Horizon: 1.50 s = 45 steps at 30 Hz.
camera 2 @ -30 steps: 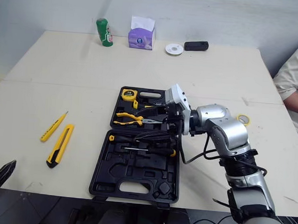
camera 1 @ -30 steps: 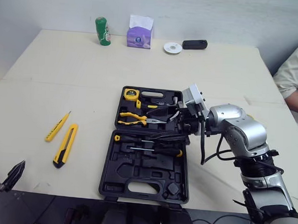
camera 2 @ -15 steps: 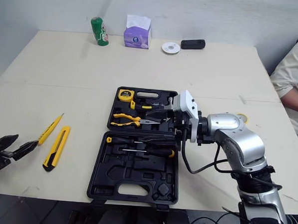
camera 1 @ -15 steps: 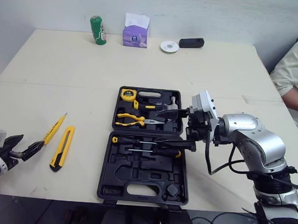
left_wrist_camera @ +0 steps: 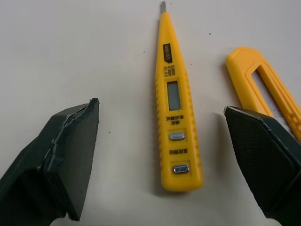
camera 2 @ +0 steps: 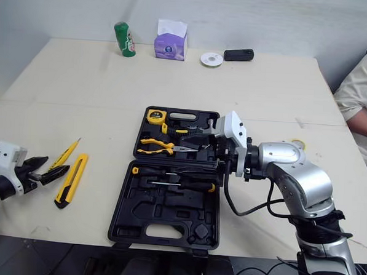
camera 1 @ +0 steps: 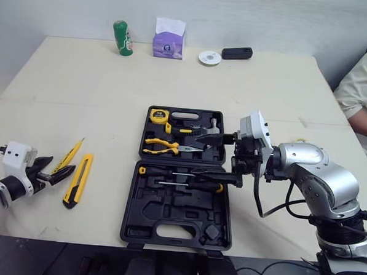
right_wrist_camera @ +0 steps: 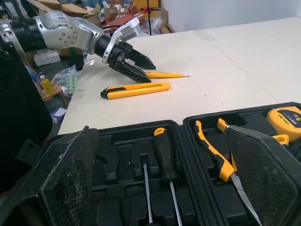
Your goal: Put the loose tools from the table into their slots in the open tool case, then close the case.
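Note:
The black tool case (camera 1: 176, 217) lies open at the table's middle, holding a tape measure (camera 1: 161, 116), yellow pliers (camera 1: 164, 147) and screwdrivers (camera 1: 181, 178). A yellow test pen (camera 1: 70, 154) and a yellow utility knife (camera 1: 78, 179) lie side by side on the table, left of the case. My left gripper (camera 1: 60, 167) is open just short of the pen's butt end; in the left wrist view the pen (left_wrist_camera: 175, 101) lies between the fingers (left_wrist_camera: 56, 160), untouched. My right gripper (camera 1: 219, 156) hangs open and empty over the case's right edge.
At the table's far edge stand a green can (camera 1: 121, 37), a tissue box (camera 1: 169, 38), a white disc (camera 1: 210, 57) and a black device (camera 1: 237, 53). A small tape roll (camera 2: 301, 144) lies right of the case. A person's arm (camera 1: 361, 91) is at the right edge.
My left gripper has come up from the table's front edge to the test pen. My right gripper has drawn back slightly to the right, still over the case's tools.

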Tool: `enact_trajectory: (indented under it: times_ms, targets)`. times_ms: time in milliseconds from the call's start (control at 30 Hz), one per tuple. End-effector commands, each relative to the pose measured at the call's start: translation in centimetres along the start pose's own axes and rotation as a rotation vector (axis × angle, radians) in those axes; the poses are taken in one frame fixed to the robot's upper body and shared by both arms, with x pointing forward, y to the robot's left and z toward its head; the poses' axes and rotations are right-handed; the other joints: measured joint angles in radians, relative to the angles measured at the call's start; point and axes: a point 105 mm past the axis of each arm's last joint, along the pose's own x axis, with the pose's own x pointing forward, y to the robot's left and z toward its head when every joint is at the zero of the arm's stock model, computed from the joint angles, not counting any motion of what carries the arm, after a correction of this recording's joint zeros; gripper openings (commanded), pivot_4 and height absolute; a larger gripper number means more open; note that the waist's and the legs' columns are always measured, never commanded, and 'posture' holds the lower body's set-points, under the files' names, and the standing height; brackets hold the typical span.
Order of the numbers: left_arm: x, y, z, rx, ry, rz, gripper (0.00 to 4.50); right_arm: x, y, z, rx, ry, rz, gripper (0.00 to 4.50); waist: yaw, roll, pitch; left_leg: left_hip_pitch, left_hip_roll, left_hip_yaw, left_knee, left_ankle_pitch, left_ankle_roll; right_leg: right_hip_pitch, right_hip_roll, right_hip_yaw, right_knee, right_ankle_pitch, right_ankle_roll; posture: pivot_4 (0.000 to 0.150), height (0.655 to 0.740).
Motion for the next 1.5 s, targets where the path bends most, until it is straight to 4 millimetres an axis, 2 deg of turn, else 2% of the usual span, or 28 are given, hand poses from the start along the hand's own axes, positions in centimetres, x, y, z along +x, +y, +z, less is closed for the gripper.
enact_trajectory:
  times_ms: [33, 67, 233, 267, 400, 533, 567, 700, 767, 800, 933, 1100, 1233, 1367, 1500]
  targets:
    - [0.3, -0.7, -0.6, -0.03, 0.012, -0.031, 3.26, -0.3, 0.7, 1.2, -0.046, -0.024, 0.011, 4.5, 0.001, 0.0, 0.0, 0.0, 0.0, 0.0, 0.0, 0.0, 0.0, 0.0, 0.0, 0.0, 0.0, 0.0, 0.0, 0.15, 0.7316]
    - [0.3, -0.7, -0.5, -0.032, 0.01, -0.032, 2.97, -0.3, 0.7, 1.3, -0.047, -0.025, 0.012, 4.5, 0.001, 0.0, 0.0, 0.0, 0.0, 0.0, 0.0, 0.0, 0.0, 0.0, 0.0, 0.0, 0.0, 0.0, 0.0, 0.15, 0.7316]
    - [0.2, -0.6, -0.2, -0.029, -0.001, -0.025, 0.65, -0.4, 0.9, 0.8, -0.06, -0.001, 0.021, 4.5, 0.002, 0.0, 0.0, 0.0, 0.0, 0.0, 0.0, 0.0, 0.001, 0.001, 0.0, 0.0, 0.0, 0.0, 0.0, 0.15, 0.7316]
    - [0.1, -0.5, 0.0, -0.027, -0.006, -0.02, 0.58, -0.5, 0.9, 0.6, -0.064, 0.008, 0.022, 4.5, 0.002, 0.0, 0.0, 0.0, 0.0, 0.0, 0.0, 0.0, 0.001, 0.001, 0.0, 0.0, 0.0, 0.0, 0.0, 0.15, 0.7316]
    - [-1.2, 0.0, 0.4, -0.003, -0.028, 0.015, 0.59, -0.6, 0.8, 0.8, -0.068, 0.001, 0.021, 4.5, -0.003, 0.0, 0.0, 0.0, 0.0, 0.0, 0.0, 0.0, 0.001, 0.001, 0.0, 0.0, 0.0, 0.0, 0.0, 0.15, 0.7316]
    - [-2.7, -0.2, 2.4, 0.062, -0.076, 0.023, 0.59, -0.6, 1.0, 0.9, -0.068, -0.009, 0.03, 4.5, -0.009, 0.0, 0.0, 0.0, 0.0, 0.0, 0.0, 0.0, 0.0, 0.0, 0.0, 0.0, 0.0, 0.0, 0.0, 0.15, 0.7316]
    - [-3.1, -1.0, 3.2, 0.11, -0.082, -0.009, 0.59, -0.7, 1.1, 0.7, -0.07, 0.003, 0.041, 4.5, -0.008, 0.0, 0.0, 0.0, 0.0, 0.0, 0.0, 0.0, 0.0, 0.001, 0.0, 0.0, 0.0, 0.0, 0.0, 0.15, 0.7316]
    - [-3.8, -5.5, 5.4, 0.31, -0.06, -0.204, 0.59, -1.8, 1.4, -0.2, -0.057, 0.061, 0.075, 4.5, 0.001, -0.001, 0.001, 0.0, 0.0, 0.0, 0.0, 0.0, 0.0, 0.001, -0.001, 0.0, -0.002, 0.0, 0.0, 0.15, 0.7316]
    - [-3.8, -9.4, 6.3, 0.359, -0.05, -0.366, 0.59, -2.7, 2.1, -0.9, -0.022, 0.108, 0.104, 4.5, 0.006, -0.001, 0.001, 0.0, 0.0, -0.001, 0.0, 0.0, 0.0, 0.001, -0.001, 0.0, -0.004, 0.0, 0.0, 0.15, 0.7316]
    - [-3.9, -10.7, 6.6, 0.369, -0.043, -0.417, 0.59, -3.0, 2.4, -1.2, -0.01, 0.124, 0.114, 4.5, 0.009, -0.001, 0.001, 0.0, -0.001, -0.001, 0.0, 0.0, 0.0, 0.001, -0.002, 0.0, -0.005, 0.0, 0.0, 0.15, 0.7316]
    - [-3.7, -16.7, 5.8, 0.507, 0.033, -0.67, 0.59, -3.9, 3.5, -2.4, 0.028, 0.178, 0.119, 4.5, 0.005, 0.002, 0.003, 0.0, -0.001, -0.002, -0.001, 0.0, 0.001, 0.002, -0.002, 0.0, -0.007, 0.0, 0.0, 0.15, 0.7316]
    - [-2.2, -20.6, 4.6, 0.695, 0.1, -0.806, 0.59, -4.3, 4.3, -3.7, 0.07, 0.195, 0.076, 4.5, 0.004, 0.005, 0.005, 0.001, 0.0, 0.0, -0.002, 0.002, -0.001, 0.002, 0.001, 0.0, -0.006, 0.0, 0.0, 0.15, 0.7316]
    - [-1.1, -21.9, 4.4, 0.791, 0.133, -0.854, 0.59, -4.2, 4.7, -4.4, 0.076, 0.209, 0.043, 4.5, 0.003, 0.005, 0.005, 0.001, 0.0, 0.001, -0.003, 0.004, -0.002, 0.002, 0.002, 0.001, -0.005, 0.0, 0.0, 0.15, 0.7316]
    - [-0.5, -22.2, 3.9, 0.895, 0.173, -0.874, 0.59, -4.2, 5.2, -4.8, 0.078, 0.218, 0.023, 4.5, 0.005, 0.005, 0.005, 0.001, 0.0, 0.001, -0.004, 0.004, -0.002, 0.001, 0.003, 0.001, -0.005, 0.0, 0.0, 0.15, 0.7316]
    - [0.6, -22.5, 4.2, 0.96, 0.152, -0.894, 0.59, -4.3, 5.4, -5.0, 0.075, 0.228, 0.002, 4.5, 0.018, 0.004, 0.005, 0.001, 0.0, 0.001, -0.002, 0.005, -0.001, 0.002, 0.002, 0.001, -0.005, 0.0, 0.0, 0.15, 0.7316]
